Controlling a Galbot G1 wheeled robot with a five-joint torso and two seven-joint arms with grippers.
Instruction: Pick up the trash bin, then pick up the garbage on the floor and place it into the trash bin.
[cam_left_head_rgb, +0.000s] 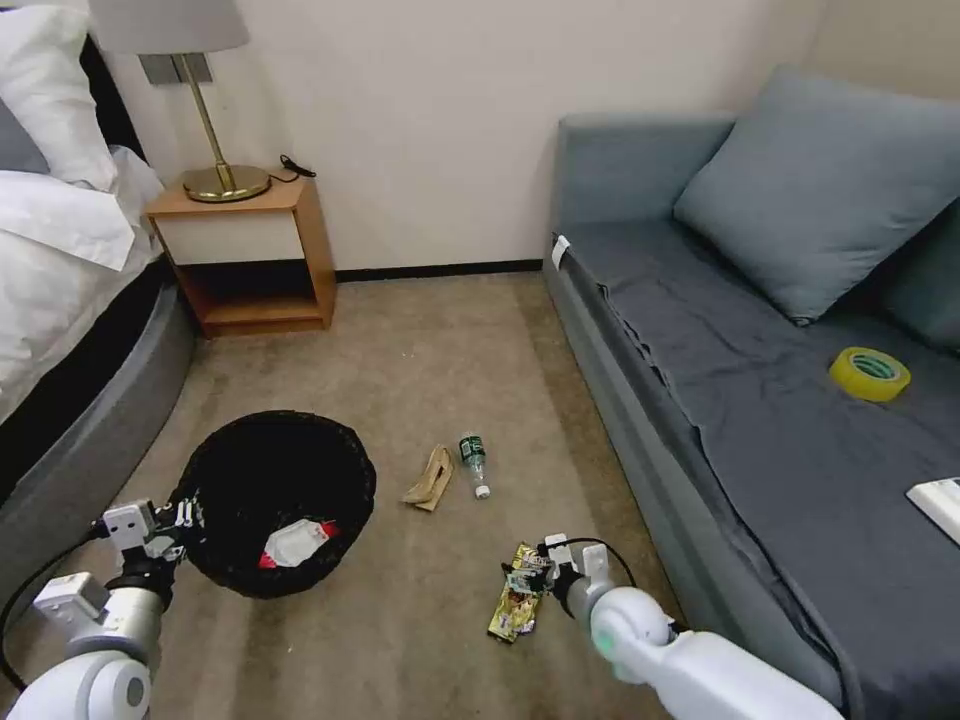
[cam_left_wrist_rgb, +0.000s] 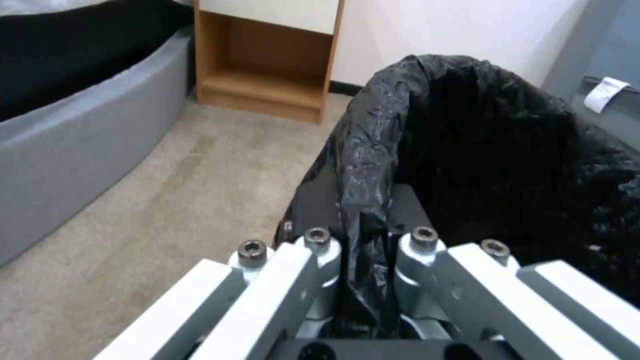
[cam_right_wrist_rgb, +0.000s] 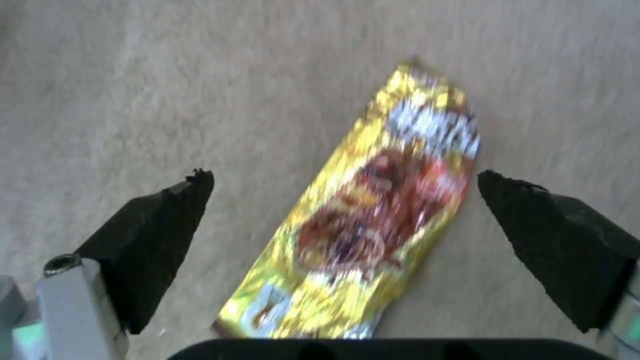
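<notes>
The left pincer (cam_left_wrist_rgb: 363, 240) is pinching the trash bin (cam_left_head_rgb: 275, 500) rim at nine o'clock, and the right pincer (cam_right_wrist_rgb: 347, 200) is hanging wide over the gold wrapper (cam_right_wrist_rgb: 360, 215) on the floor – best dropping straight down – squeezing its middle.

Bare carpet (cam_right_wrist_rgb: 200, 75) surrounds the gold-brown wrapper (cam_right_wrist_rgb: 373, 210); sofa (cam_left_head_rgb: 640, 420) flanks it.
</notes>
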